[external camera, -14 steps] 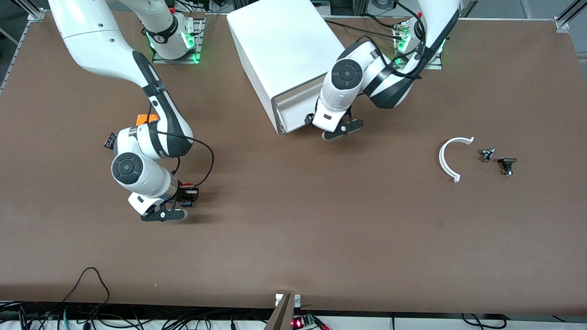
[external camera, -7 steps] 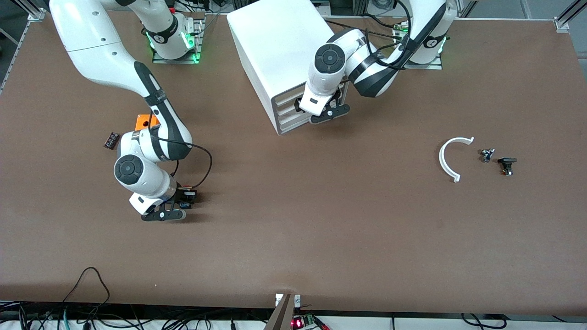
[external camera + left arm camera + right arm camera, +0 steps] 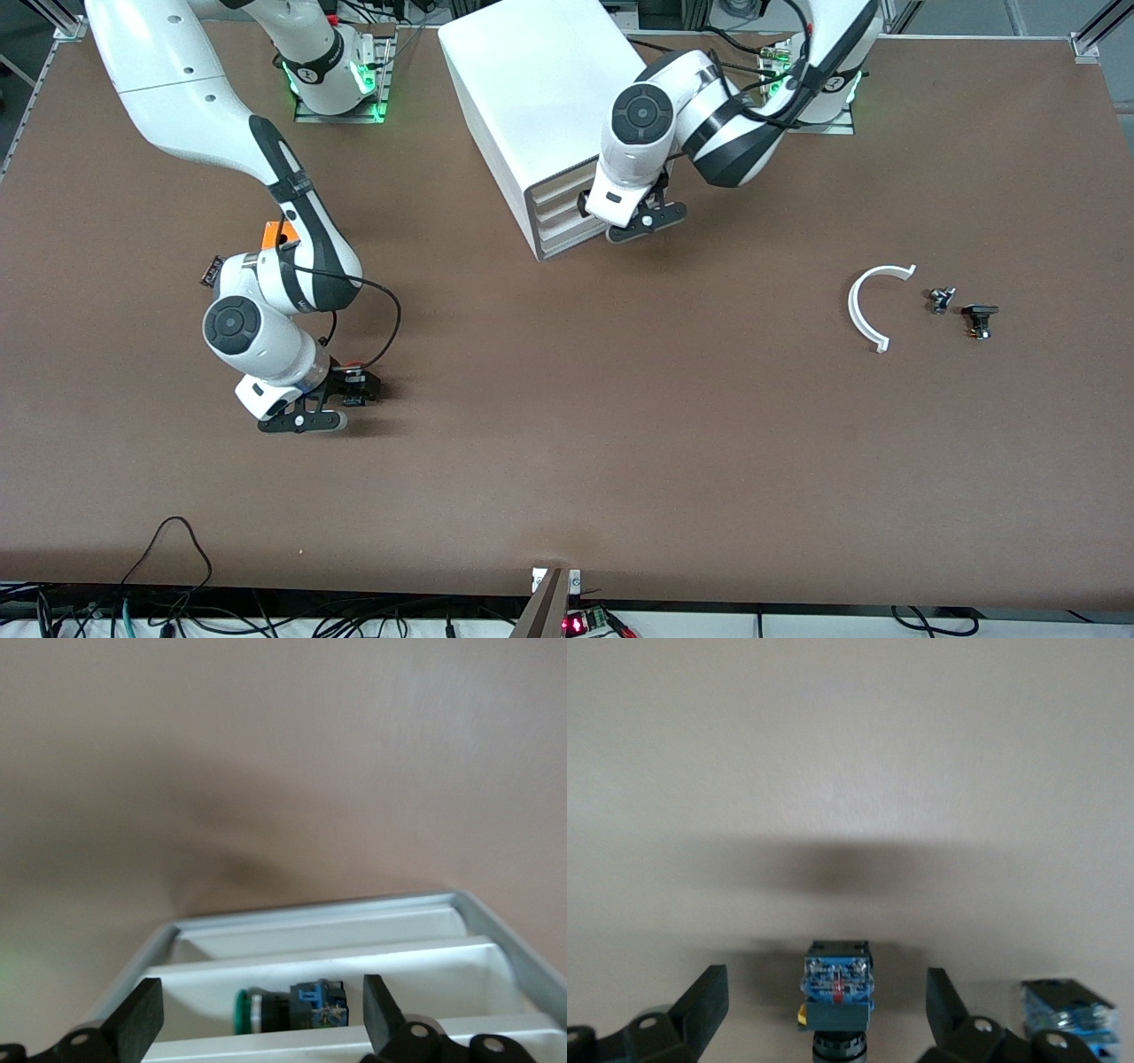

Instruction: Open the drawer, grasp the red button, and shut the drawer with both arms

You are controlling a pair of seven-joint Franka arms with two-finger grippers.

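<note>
The button (image 3: 354,386) rests on the table near the right arm's end, a bit of red showing at its top. In the right wrist view its blue-and-black body (image 3: 837,990) stands between the open fingers, untouched, with the cap hidden. My right gripper (image 3: 341,400) (image 3: 826,985) is low over the table around it. The white drawer cabinet (image 3: 549,97) has all its drawers shut. My left gripper (image 3: 638,221) (image 3: 259,992) is open and empty just in front of the drawer fronts (image 3: 354,930).
A green-capped button (image 3: 288,1010) lies in a recess of the cabinet front. A second blue part (image 3: 1063,1014) sits beside the right gripper. An orange box (image 3: 276,235) and a small black part (image 3: 211,270) lie by the right arm. A white arc (image 3: 873,306) and small parts (image 3: 979,319) lie toward the left arm's end.
The left gripper pushed the open drawer shut, then drew back a little from the cabinet front. The right gripper shifted slightly toward its end of the table; the button stays on the table.
</note>
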